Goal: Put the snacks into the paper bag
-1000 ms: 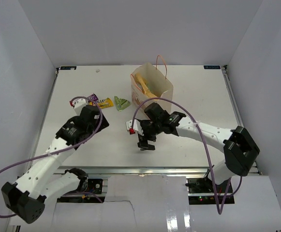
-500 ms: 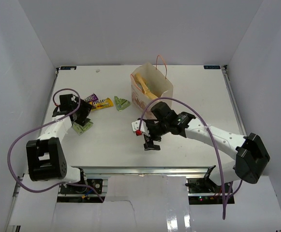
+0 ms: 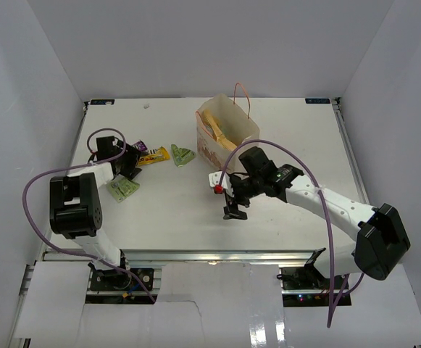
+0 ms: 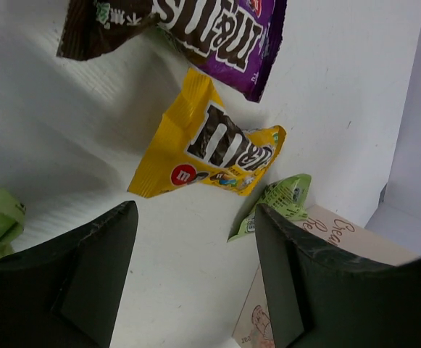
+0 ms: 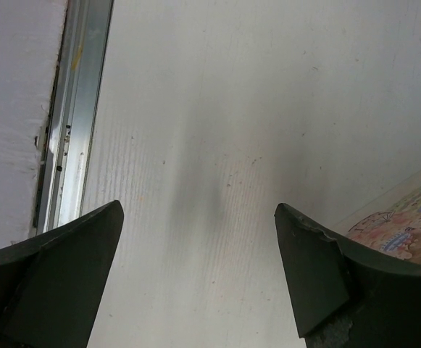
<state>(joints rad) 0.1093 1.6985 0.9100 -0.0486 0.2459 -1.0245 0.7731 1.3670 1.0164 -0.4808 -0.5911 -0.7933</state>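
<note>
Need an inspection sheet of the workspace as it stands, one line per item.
Surface: white table, no spills seen.
Job's things: paper bag upright, crisp packet inside; purple wrapper, yellow wrapper, far green wrapper and near green wrapper lie outside it.
Clutter: pale speck by the far edge, too small to identify.
Grippers: left gripper open, empty, facing the yellow wrapper; right gripper open, empty, over bare table.
Cables: left cable and right cable, purple, looping loose off each arm.
Surroundings: white walls on three sides; metal rail along the near edge.
</note>
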